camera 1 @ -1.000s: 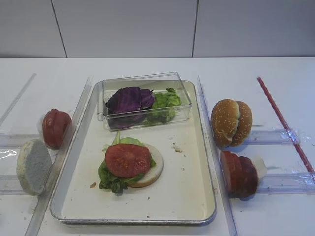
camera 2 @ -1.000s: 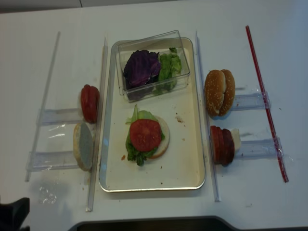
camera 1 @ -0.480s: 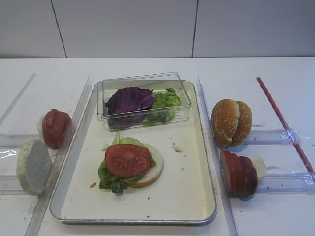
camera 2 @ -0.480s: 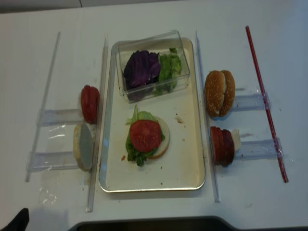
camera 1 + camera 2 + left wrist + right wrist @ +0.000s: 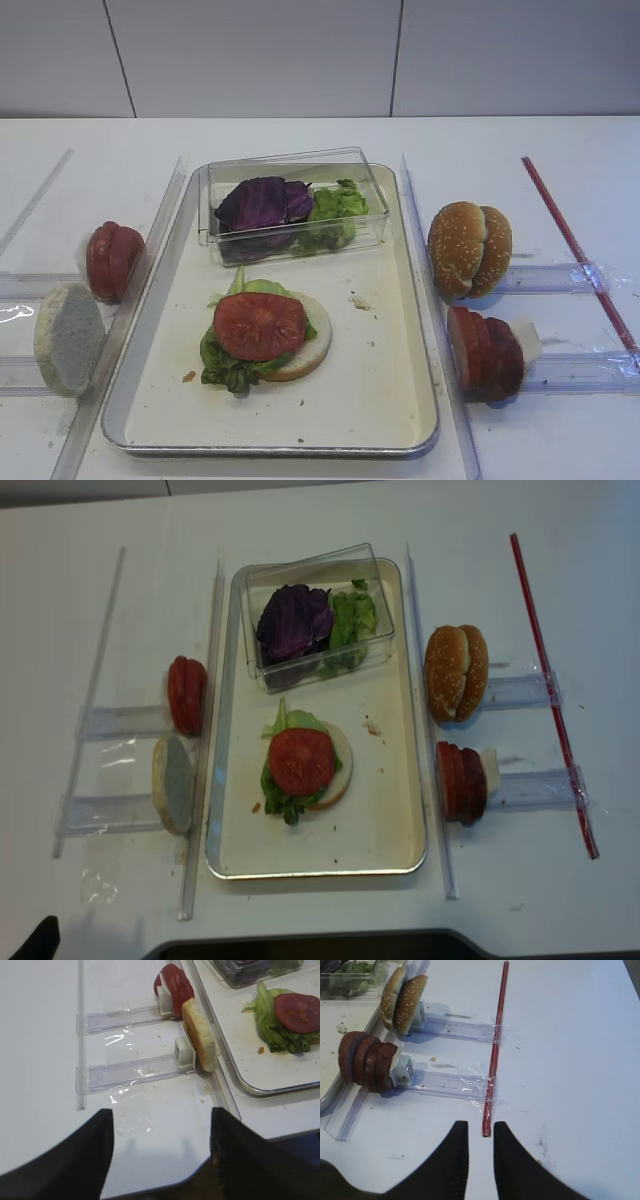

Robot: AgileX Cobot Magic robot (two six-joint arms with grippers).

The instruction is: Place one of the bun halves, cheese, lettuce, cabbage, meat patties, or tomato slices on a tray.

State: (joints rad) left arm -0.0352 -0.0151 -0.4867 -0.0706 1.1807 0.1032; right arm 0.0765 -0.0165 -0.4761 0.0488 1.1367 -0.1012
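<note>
The cream tray [image 5: 395, 380] holds a pale bun half [image 5: 312, 345] topped with lettuce [image 5: 228, 368] and one tomato slice [image 5: 260, 325]. A clear box at its far end contains purple cabbage [image 5: 262, 203] and more lettuce [image 5: 335, 212]. Left of the tray stand tomato slices [image 5: 175, 982] and a pale bun half [image 5: 200, 1035]. To the right are sesame bun halves [image 5: 405, 1002] and meat patties [image 5: 365, 1060]. Cheese is out of view. My left gripper [image 5: 161, 1110] hovers open and empty over the near-left table. My right gripper [image 5: 480, 1124] is partly open, empty, near a red strip's end.
Clear plastic racks [image 5: 560, 372] hold the upright food on both sides of the tray. Long clear rails [image 5: 200, 740] run along the tray's sides. A red strip [image 5: 497, 1035] is taped to the table at the right. The table's front edge [image 5: 200, 1175] lies just under the left gripper.
The left gripper's dark shape at the near-left corner of the overhead view has drawn back almost out of frame. The food and tray have not moved.
</note>
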